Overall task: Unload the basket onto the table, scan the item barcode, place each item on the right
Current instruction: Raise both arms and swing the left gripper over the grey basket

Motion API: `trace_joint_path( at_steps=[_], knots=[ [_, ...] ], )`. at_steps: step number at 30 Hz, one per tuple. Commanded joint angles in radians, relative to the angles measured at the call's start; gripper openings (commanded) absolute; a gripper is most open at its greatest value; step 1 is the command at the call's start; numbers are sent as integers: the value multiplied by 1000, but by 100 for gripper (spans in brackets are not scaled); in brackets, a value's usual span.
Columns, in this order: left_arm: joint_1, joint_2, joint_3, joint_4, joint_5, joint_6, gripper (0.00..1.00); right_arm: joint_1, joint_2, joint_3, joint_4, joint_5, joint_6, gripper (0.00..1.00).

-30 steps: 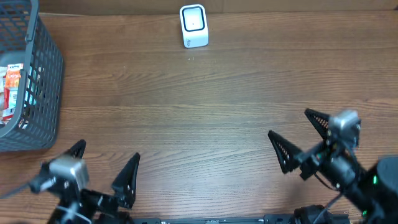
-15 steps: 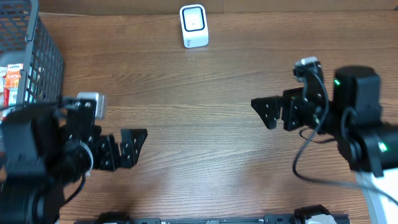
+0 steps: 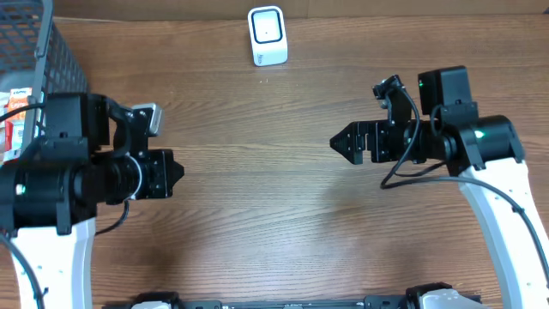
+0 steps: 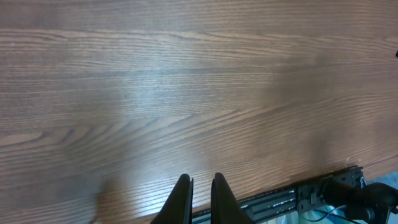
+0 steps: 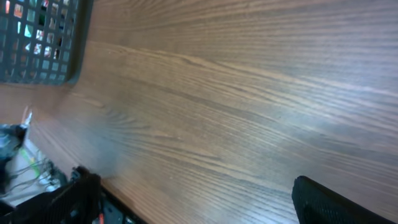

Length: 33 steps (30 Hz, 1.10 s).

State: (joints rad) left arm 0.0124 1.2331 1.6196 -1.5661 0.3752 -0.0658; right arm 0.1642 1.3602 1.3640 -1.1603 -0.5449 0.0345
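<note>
Likely light and crinkly, the red-and-white packet point(image 3: 17, 112) in the grey basket point(image 3: 67, 60) suits an edge pinch; left tool point(image 4: 200, 182) is closed and empty, right tool point(image 3: 337, 143) open.

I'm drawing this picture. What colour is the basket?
The basket is blue-grey, with a grid of holes. The overhead view shows it best.
</note>
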Motion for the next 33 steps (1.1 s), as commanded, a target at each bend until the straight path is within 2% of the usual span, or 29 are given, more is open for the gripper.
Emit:
trace_joint_path(
  at_steps=[1,13,19,21,26,30,33],
  knots=[
    [-7,18,19,-1,18,18,4,-3,10,21,2,-41,4,100],
    [-7,64,19,6,6,18,4,-3,21,21,3,-35,3,100],
    [-7,96,19,11,-20,18,4,-3,21,21,3,58,3,100],
    [-7,108,19,16,-26,18,11,-3,21,21,3,58,3,100],
    [-7,124,19,32,-35,18,40,-3,21,21,3,58,3,100],
    [-5,126,19,95,-43,18,45,-3,21,21,3,58,3,100],
    [-5,126,19,181,-96,19,61,-3,21,21,3,58,3,100]
  ],
)
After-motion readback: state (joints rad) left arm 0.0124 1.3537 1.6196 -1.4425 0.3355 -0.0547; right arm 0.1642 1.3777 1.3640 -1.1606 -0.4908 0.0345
